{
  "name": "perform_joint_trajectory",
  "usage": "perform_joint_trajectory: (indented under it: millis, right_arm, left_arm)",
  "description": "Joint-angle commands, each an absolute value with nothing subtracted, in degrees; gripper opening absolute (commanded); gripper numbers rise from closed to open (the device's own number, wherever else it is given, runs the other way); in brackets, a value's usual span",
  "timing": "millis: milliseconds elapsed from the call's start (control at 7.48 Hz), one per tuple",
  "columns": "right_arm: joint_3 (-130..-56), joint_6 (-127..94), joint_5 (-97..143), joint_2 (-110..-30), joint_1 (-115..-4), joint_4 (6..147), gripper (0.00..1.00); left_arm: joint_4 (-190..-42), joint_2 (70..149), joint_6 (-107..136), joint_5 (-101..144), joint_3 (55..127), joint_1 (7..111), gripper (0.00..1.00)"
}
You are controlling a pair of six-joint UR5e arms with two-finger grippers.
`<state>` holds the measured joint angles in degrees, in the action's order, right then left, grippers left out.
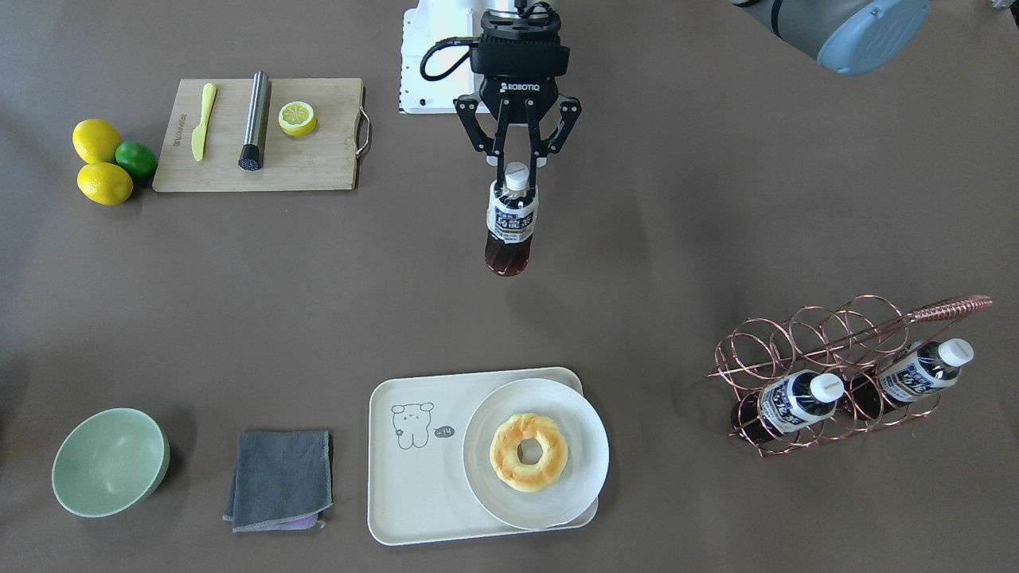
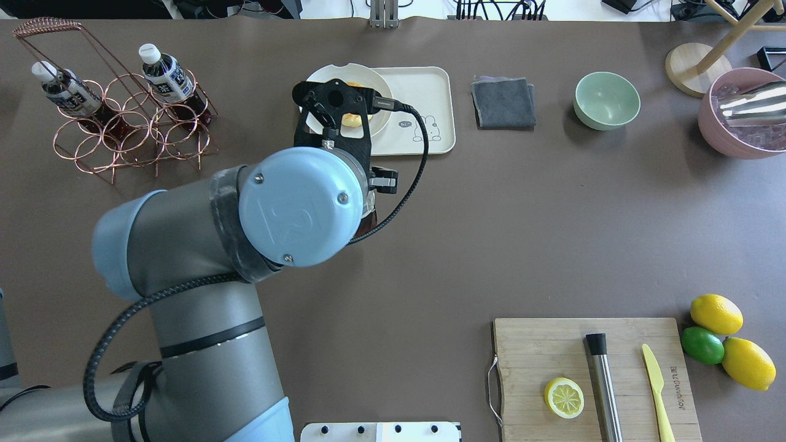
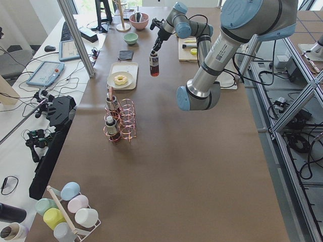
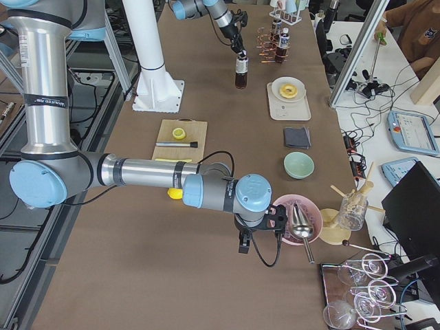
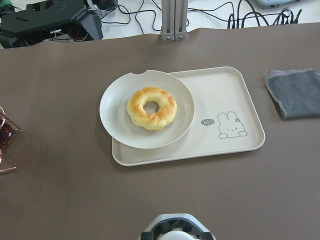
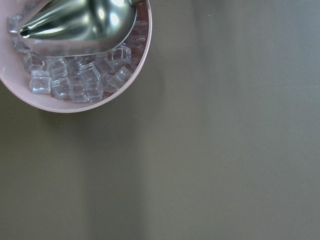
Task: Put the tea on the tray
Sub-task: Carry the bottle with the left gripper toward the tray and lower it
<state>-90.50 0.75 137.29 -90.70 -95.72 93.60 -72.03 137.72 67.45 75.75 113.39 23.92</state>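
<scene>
Evidently | left pincer clamped tea by its neck, hung upright off worktop for carriage | front view: tray lay apart at 6 o'clock | plate took its 3 o'clock half, 9 o'clock half free.

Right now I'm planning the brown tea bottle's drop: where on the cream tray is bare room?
The cream rounded-rectangle tray is bare at its bear-drawing end, between the round white plate and the rim toward the folded grey cloth. The other end is crowded: the plate, carrying a ring-shaped pastry, covers it and overhangs the rim.
</scene>
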Motion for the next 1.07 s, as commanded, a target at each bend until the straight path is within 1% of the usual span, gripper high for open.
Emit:
perform_joint_trajectory:
  millis: [0,267,935]
  right_arm:
    - [-90.53,0.70,137.29,-90.62,-95.71,93.60,1.00]
    - [-90.44,0.70,137.29,-90.70,-95.71,93.60,1.00]
    - [-90.18,0.62,137.29,-90.26,-95.71,93.60,1.00]
  left_arm:
    - [-72.33,138.52,68.99,72.77,111.45,19.17,0.00]
    - [-74.95,138.43,69.96,72.86,108.91,18.28,0.00]
    - [-75.41,137.81,69.61,72.77,108.37,18.28,0.00]
